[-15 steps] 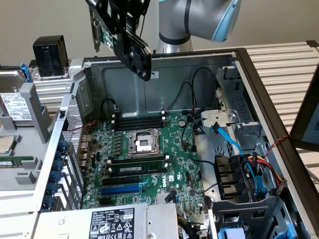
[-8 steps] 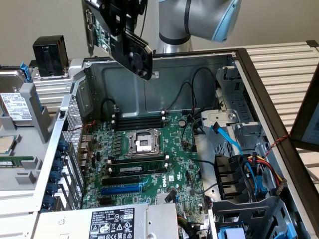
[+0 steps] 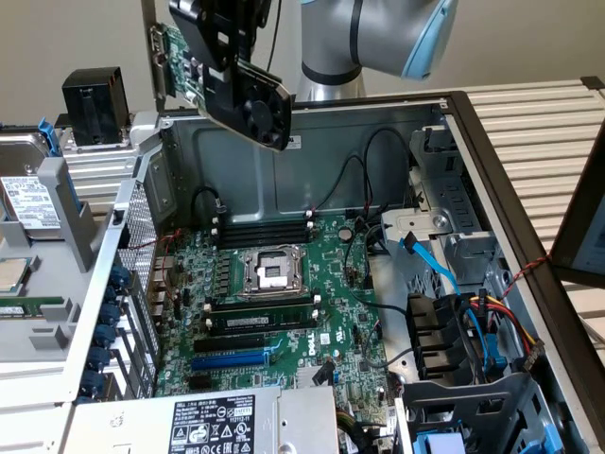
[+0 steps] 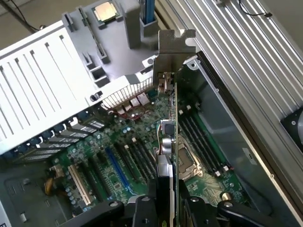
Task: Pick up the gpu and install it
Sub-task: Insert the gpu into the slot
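- A robot arm's end effector (image 3: 216, 38) grips the gpu (image 3: 255, 102) in the air above the far left corner of an open computer case (image 3: 378, 132), as seen in the exterior view.
- The jaws are closed on the card, which is held clear of the motherboard (image 3: 312, 312) and touches nothing below it.
- The card hangs tilted, its green board toward the exterior view's left and its black cooler block facing the exterior view's right.
- In the wrist view the gpu (image 4: 176, 47) appears edge-on, its metal bracket at the far end, with the end effector (image 4: 166, 201) clamped on either face of the card.
- Below the card lies the motherboard (image 4: 118, 156), its processor socket (image 3: 272, 272) bare and a blue expansion slot (image 3: 232, 359) unfilled.
- Blue, red and black cables (image 3: 473, 322) crowd the drive bays on the exterior view's right.
- The case rests on a slatted table (image 3: 539, 142).
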`<state>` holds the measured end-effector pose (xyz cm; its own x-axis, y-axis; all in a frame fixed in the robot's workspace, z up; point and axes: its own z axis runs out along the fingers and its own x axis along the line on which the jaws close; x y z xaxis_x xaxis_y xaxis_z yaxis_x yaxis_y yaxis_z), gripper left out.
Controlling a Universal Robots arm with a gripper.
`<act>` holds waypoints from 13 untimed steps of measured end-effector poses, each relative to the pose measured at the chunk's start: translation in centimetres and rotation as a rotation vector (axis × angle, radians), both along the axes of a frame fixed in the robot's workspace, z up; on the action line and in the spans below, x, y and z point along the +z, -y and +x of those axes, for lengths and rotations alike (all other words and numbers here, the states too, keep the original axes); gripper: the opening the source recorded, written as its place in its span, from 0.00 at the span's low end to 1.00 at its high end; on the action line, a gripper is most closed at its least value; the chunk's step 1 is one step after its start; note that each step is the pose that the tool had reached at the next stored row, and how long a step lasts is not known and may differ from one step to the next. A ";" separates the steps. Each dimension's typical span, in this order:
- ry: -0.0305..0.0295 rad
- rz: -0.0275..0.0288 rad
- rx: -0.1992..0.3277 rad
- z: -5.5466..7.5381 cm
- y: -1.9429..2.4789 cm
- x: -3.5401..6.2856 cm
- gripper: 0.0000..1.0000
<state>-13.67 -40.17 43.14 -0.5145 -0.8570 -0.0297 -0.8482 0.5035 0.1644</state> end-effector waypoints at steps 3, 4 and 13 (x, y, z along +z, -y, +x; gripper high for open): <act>0.0001 0.0000 0.055 0.0 0.00 -0.02 0.27; 0.0001 0.0000 0.073 0.0 0.00 -0.03 0.27; 0.0237 -0.0018 0.236 0.0 0.01 -0.05 0.27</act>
